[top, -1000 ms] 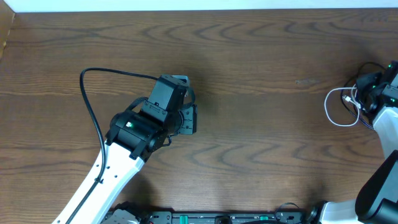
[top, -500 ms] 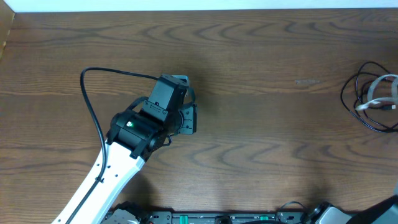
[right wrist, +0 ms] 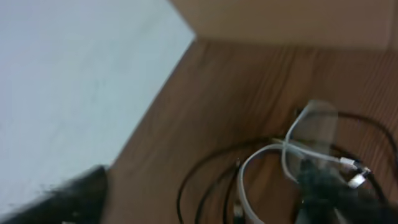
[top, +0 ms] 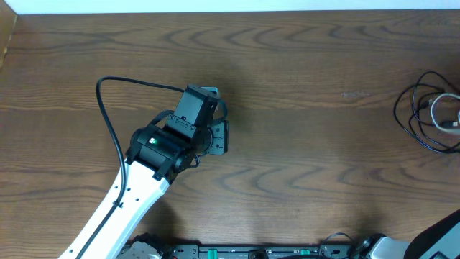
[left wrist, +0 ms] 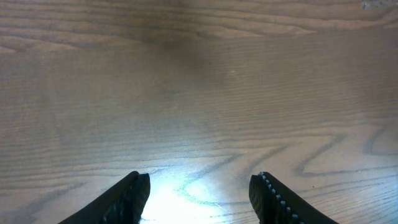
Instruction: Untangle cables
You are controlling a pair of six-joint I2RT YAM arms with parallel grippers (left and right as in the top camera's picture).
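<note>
1. Currently, the black cable [top: 397,114] and the white cable [top: 435,106] lie looped together at the 3 o'clock edge of the table [top: 302,151], partly cut off by the frame.
2. Left gripper [top: 218,137] sits just toward 9 o'clock of centre, jaws about half open over bare wood, holding nothing.
3. Right gripper [right wrist: 199,199] is blurred; its dark fingers [right wrist: 71,196] look well apart, the tangle toward 4 o'clock.

Right wrist view blurred; bright glare on the table [left wrist: 186,186] in the left one.
</note>
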